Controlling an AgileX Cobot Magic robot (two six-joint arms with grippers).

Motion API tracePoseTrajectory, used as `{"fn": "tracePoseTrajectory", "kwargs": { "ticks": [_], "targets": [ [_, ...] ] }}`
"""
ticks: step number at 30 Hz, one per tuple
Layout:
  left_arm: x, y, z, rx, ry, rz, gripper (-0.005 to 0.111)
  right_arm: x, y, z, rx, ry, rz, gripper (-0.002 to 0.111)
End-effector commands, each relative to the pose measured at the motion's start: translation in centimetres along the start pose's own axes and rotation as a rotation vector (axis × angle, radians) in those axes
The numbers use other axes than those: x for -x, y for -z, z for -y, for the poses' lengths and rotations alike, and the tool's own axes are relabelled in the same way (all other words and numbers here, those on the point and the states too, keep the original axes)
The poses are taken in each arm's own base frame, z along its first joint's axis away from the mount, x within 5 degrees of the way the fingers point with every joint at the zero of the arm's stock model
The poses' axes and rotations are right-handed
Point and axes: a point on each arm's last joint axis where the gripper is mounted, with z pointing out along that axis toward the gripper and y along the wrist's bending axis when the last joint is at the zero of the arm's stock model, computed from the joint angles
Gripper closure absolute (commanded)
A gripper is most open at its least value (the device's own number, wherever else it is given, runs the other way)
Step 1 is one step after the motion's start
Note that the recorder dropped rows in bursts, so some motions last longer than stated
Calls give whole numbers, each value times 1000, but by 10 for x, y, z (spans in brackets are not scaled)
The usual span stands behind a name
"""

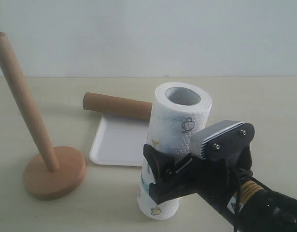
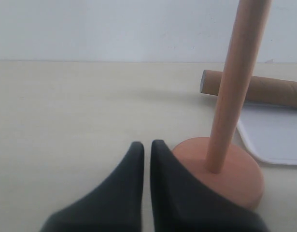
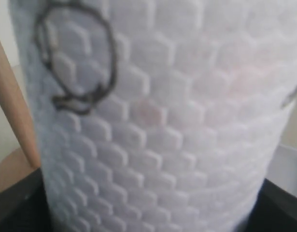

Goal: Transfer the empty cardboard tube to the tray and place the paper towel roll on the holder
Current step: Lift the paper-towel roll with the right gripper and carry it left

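Observation:
The paper towel roll stands upright at the front, white and embossed, with small drawings and a teal band low down. My right gripper is shut around its lower half; the roll fills the right wrist view, with dark fingers at both sides. The brown cardboard tube lies across the far edge of the white tray, its left end past the tray's corner. The wooden holder stands at the left, its dowel bare. My left gripper is shut and empty, above the table, short of the holder.
A pale tabletop runs back to a plain white wall. In the left wrist view the tube and tray lie behind the holder's dowel. The right arm's black body fills the front right corner.

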Motion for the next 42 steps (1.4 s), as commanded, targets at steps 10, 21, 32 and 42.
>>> {"fn": "tracePoseTrajectory", "kwargs": {
  "ticks": [10, 21, 32, 42],
  "targets": [
    [-1, 0, 0, 2, -1, 1, 102, 131, 35, -26, 189, 7, 296, 107],
    [-1, 0, 0, 2, -1, 1, 102, 297, -18, -76, 250, 246, 334, 107],
    [-1, 0, 0, 2, -1, 1, 102, 340, -79, -114, 325, 220, 195, 107],
    [-1, 0, 0, 2, -1, 1, 102, 331, -120, -135, 362, 196, 137, 107]
  ]
}}
